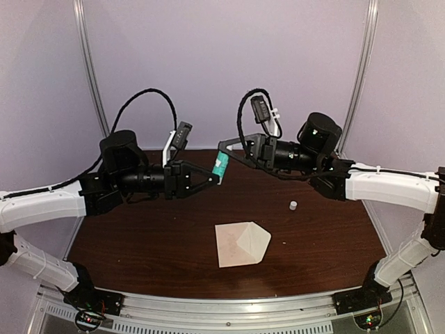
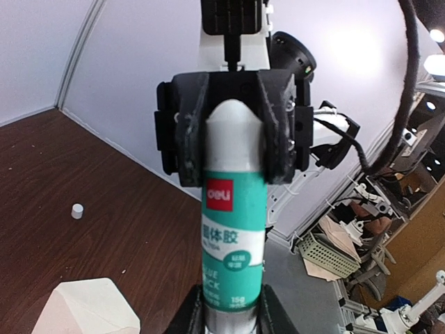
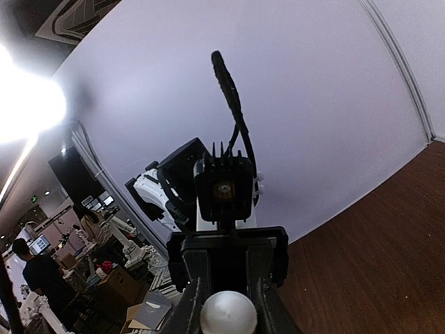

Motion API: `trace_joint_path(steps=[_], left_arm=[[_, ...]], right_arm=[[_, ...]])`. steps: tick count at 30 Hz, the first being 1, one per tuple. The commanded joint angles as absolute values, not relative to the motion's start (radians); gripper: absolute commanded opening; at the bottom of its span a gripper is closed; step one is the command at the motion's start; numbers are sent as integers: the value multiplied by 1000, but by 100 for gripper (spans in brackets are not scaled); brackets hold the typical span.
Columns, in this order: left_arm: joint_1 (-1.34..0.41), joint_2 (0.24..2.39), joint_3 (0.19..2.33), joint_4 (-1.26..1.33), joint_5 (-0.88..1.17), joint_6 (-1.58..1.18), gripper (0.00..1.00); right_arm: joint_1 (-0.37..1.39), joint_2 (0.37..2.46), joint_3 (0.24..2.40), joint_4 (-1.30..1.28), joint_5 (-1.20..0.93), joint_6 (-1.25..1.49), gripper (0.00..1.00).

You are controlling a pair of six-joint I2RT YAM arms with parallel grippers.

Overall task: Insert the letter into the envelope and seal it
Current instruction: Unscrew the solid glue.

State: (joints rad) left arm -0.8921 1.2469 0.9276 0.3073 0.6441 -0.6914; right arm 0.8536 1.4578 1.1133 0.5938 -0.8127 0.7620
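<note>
Teal-and-white glue stick [image 1: 221, 165] is held in the air above the back middle of the dark wood surface [image 1: 139, 236], slightly tilted. Its lower end is clamped by the left tool [image 1: 216, 179]. Its upper end is taken between the fingers of the right tool [image 1: 224, 148]. Both arms are brought in from the sides, roughly level, tools tip to tip. Envelope [image 1: 236, 245] is laid flat nearer the front edge, with the pointed flap turned out toward the right side. Small white cylinder [image 1: 293, 205] is stood on the surface to the right of the envelope, well apart from it.
</note>
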Motion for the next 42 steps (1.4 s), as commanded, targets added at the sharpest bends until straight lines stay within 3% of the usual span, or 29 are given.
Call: trace_joint_path(steps=[1, 9, 16, 25, 27, 33, 36, 39, 42], left_arm=[[-891, 1203, 962, 208, 452, -622, 0], [-892, 1240, 1046, -28, 255, -565, 0], [-896, 1243, 1053, -64, 151, -549, 0], [-910, 1247, 1049, -101, 139, -543, 0], [-910, 1242, 1051, -102, 162, -546, 0], [-910, 1190, 1025, -56, 246, -561, 0], [-910, 1160, 1006, -11, 310, -579, 0], [-910, 1133, 982, 74, 390, -602, 0], [-910, 1115, 970, 131, 453, -618, 0]], right_arm=[[864, 1448, 1185, 332, -643, 666, 2], [891, 1480, 1254, 98, -344, 675, 0], [943, 1554, 1307, -39, -141, 790, 0], [957, 1582, 1273, 53, -155, 903, 3], [957, 1560, 1257, 92, -172, 897, 12], [949, 1431, 1185, 198, -248, 794, 59], [932, 1366, 1151, 247, -334, 731, 75], [897, 1326, 1111, 331, -469, 712, 84], [870, 1315, 1088, 396, -583, 719, 86]])
